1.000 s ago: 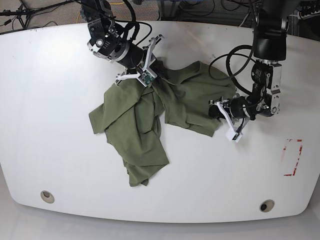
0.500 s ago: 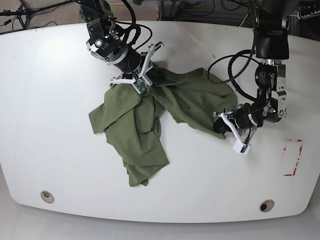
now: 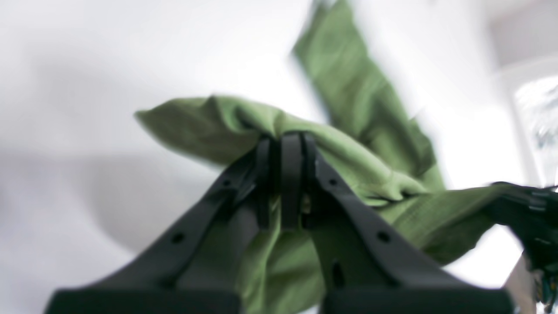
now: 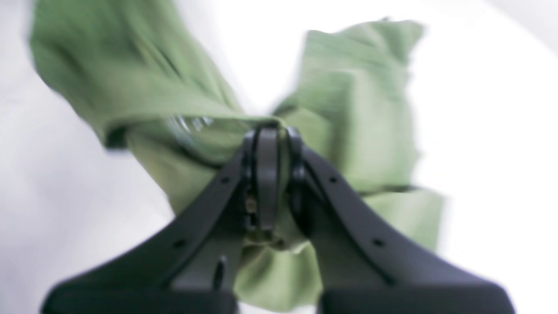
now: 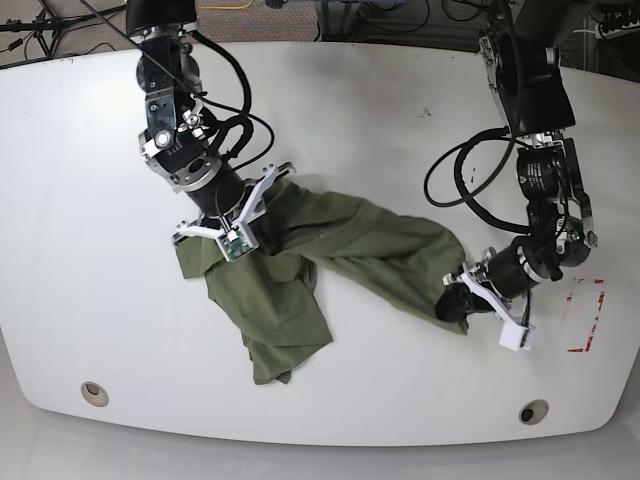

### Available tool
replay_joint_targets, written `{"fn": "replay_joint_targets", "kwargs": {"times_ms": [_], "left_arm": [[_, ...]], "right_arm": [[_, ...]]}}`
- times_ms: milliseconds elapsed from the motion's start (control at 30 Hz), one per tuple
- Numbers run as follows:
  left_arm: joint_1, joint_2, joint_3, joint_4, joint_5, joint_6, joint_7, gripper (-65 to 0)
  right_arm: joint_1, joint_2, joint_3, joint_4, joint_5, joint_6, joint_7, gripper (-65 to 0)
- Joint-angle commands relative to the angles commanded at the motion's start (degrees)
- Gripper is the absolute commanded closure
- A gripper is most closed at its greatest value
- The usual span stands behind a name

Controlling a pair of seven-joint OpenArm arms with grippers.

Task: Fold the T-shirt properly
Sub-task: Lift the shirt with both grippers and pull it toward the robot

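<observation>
While both our grippers, left and right, clamp the T-shirt, it stretches between them. Overpulling could slip a seemingly thin pinch.

The right gripper sits left of centre in the base view, jaws pinched shut on the T-shirt. The left gripper — lower right, arm bent down from the top edge — is likewise clamped on cloth.

T-shirt lay across mid table, stretched btwn both grippers. Right gripper sat at its left end in base view, left gripper at right end; bunched cloth hung twd front edge.
</observation>
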Motion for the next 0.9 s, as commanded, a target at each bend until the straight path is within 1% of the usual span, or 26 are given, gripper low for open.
{"fn": "replay_joint_targets", "kwargs": {"times_ms": [167, 233, 367, 433, 467, 567, 700, 733, 833, 867, 900], "left_arm": [[-4.40, 0.00, 0.00, 0.09, -0.26, -0.18, 0.00, 0.0], [-6.07, -0.09, -0.35, 0.09, -0.26, -0.18, 0.00, 0.0], [-10.55, -0.09, -1.67, 0.18, -0.26, -0.18, 0.00, 0.0], [-12.40, -0.09, -2.37, 0.26, -0.18, -0.18, 0.26, 0.0], [-13.36, -0.18, -2.73, 0.70, -0.26, -0.18, 1.67, 0.0], [-13.71, 0.00, -3.16, 3.34, 0.00, -0.18, 2.99, 0.0], [-14.07, -0.18, -3.16, 8.35, 0.09, -0.26, 3.08, 0.0], [-14.24, -0.53, -3.16, 9.67, 0.09, -0.70, 3.08, 0.0], [-16.00, -1.85, -3.16, 13.19, 0.26, -3.08, 3.25, 0.0], [-16.88, -2.37, -3.25, 13.89, 0.26, -3.60, 3.25, 0.0], [-17.49, -2.90, -3.25, 14.42, 0.26, -3.60, 3.25, 0.0]], "right_arm": [[5.80, 3.87, -0.44, -1.23, 0.09, 0.53, 0.09, 0.0], [7.91, 5.19, -1.41, -2.29, 1.41, 0.53, 0.18, 0.0], [13.63, 9.85, -1.85, -4.92, 7.82, 0.53, 0.18, 0.0], [15.56, 11.34, -1.85, -5.80, 10.29, 0.53, 0.18, 0.0], [17.76, 12.66, -1.85, -6.51, 12.31, 0.53, 0.26, 0.0], [21.80, 15.30, -1.85, -8.18, 15.47, 0.62, 0.26, 0.0], [27.78, 17.14, -1.85, -10.99, 18.81, 0.62, 0.26, 0.0], [29.19, 17.41, -1.85, -11.69, 19.69, 0.62, 0.26, 0.0], [33.58, 17.93, -1.93, -14.24, 21.54, 0.62, 0.26, 0.0], [35.52, 18.02, -2.02, -15.21, 22.24, 0.62, 0.26, 0.0], [36.84, 18.02, -2.02, -15.91, 22.59, 0.62, 0.26, 0.0]]}}
